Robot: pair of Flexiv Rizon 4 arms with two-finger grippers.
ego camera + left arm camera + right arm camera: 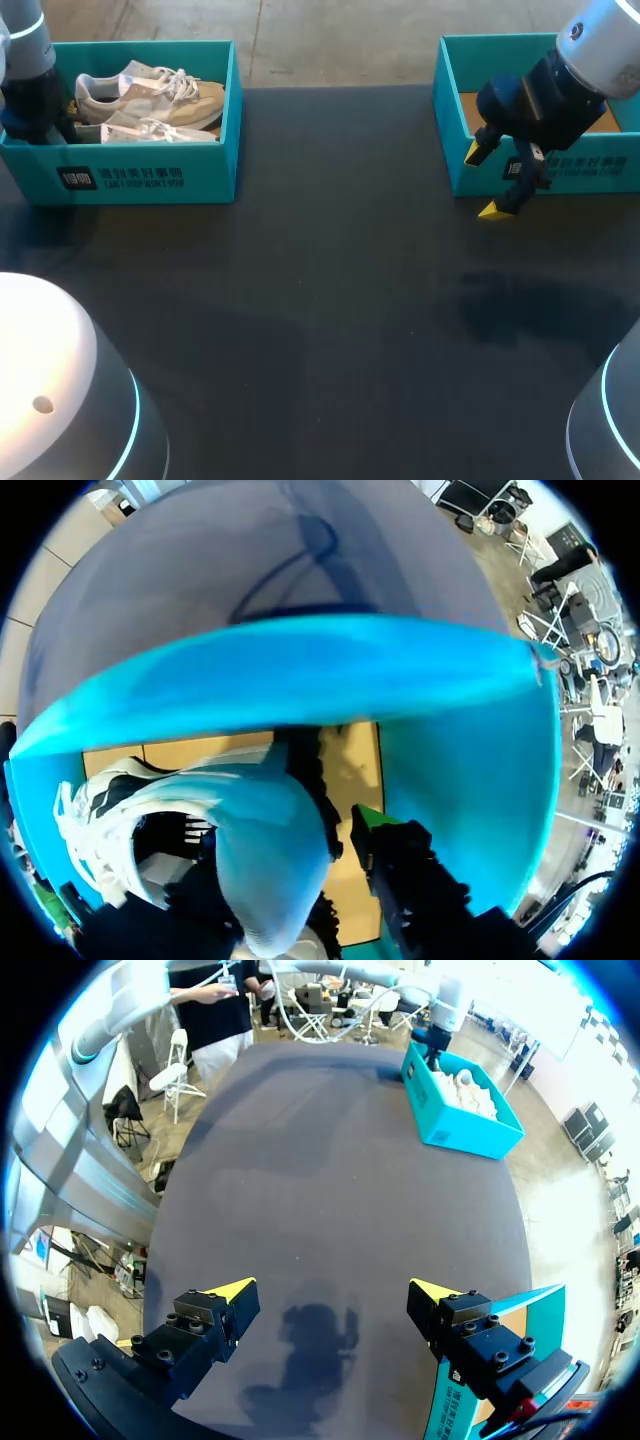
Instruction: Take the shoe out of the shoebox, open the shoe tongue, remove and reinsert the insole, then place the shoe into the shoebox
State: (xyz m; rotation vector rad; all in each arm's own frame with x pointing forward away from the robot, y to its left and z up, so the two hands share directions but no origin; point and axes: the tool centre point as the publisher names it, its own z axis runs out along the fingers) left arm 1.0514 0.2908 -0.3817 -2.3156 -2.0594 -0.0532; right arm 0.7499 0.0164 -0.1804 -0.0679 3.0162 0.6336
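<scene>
The shoe is laid in the shoebox at the table's far left, long axis left to right, heel toward the left gripper (whether it grips cannot be told); the right gripper, spread wide, is seen well apart

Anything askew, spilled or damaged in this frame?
Nothing stands out. Two shoes lie side by side in the left shoebox, the other box sits square at the right with the open right hand above its front wall.
</scene>
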